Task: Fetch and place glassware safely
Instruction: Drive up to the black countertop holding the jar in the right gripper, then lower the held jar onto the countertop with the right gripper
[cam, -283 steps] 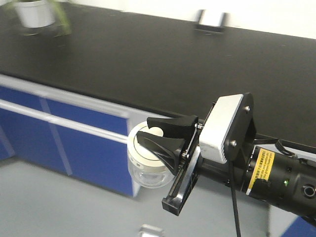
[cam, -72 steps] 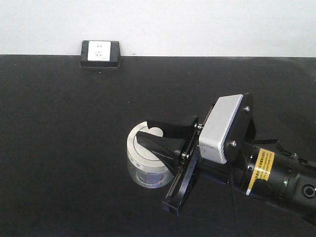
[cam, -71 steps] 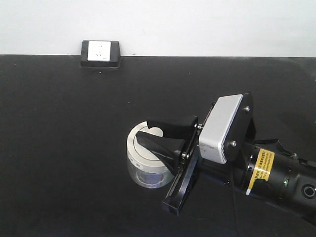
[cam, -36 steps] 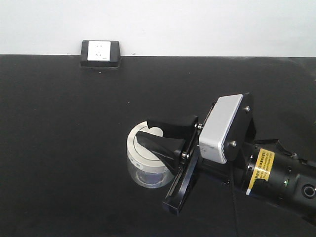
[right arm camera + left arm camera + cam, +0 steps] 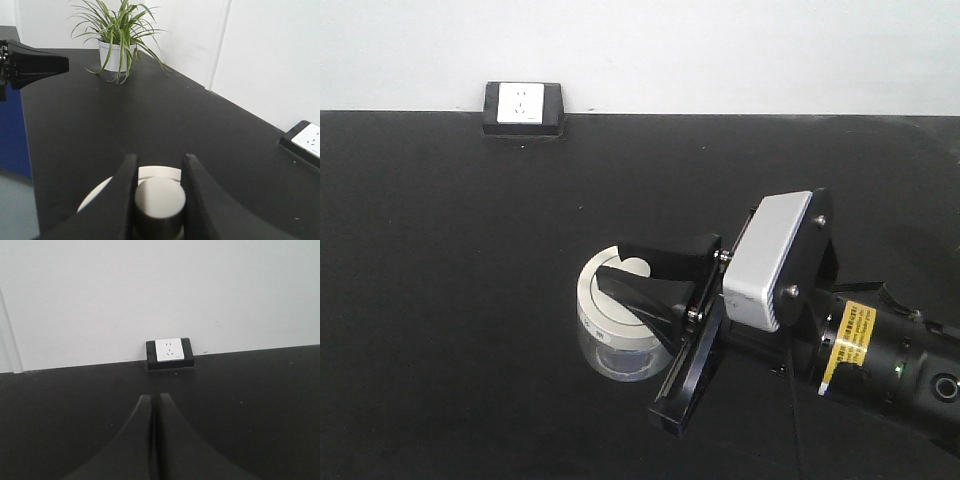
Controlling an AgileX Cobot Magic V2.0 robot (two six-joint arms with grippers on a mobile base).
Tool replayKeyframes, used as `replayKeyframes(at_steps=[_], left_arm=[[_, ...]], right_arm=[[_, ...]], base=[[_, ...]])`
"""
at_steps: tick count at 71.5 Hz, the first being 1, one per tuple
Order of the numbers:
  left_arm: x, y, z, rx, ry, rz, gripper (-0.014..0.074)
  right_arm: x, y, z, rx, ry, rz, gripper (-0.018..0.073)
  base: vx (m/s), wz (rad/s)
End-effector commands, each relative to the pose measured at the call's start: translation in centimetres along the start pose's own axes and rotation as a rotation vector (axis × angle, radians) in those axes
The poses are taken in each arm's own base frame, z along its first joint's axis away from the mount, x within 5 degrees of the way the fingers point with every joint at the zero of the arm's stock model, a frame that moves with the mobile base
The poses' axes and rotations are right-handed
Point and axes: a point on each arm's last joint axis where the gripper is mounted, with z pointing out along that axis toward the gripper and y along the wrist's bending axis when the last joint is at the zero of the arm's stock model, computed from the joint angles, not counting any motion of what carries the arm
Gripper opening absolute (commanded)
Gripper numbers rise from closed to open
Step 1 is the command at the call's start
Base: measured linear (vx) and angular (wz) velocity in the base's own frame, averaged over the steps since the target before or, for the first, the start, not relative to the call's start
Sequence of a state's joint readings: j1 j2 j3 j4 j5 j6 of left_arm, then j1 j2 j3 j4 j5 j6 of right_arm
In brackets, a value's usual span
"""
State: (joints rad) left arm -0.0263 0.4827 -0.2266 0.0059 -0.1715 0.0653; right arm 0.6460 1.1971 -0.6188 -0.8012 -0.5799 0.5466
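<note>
**A:** Wide black table [image 5: 470, 300]. The right claw [image 5: 610, 263] is clamped on the glass jar [image 5: 615, 348] mid-table, pinching its lid knob [image 5: 160, 197]. The left claw [image 5: 154, 407] is closed and empty.

**B:** Lower it straight and slowly. I can't tell if the base touches. Release only once it's seated.

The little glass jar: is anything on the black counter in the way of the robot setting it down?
Nothing visible does. The right gripper holds the jar by its lid knob, and the counter around it is bare. The wall socket sits far back and the potted plant far along the counter.
</note>
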Motion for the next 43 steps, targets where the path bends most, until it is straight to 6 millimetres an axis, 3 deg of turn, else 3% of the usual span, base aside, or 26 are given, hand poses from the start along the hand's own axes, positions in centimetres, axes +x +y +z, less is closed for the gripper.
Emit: replayKeyframes(at_steps=[1,43], left_arm=[[-1.60,0.13,0.03,-0.008,-0.097,-0.013,-0.0007],[-1.60,0.13,0.03,-0.008,-0.097,-0.013,-0.0007]], right_arm=[[-2.35,0.07,-0.42,-0.017,-0.134,0.000,-0.0003],[-2.38,-0.06,-0.42,-0.005,-0.138,0.019,-0.0001]], base=[[0.00,0.00],[0.00,0.00]])
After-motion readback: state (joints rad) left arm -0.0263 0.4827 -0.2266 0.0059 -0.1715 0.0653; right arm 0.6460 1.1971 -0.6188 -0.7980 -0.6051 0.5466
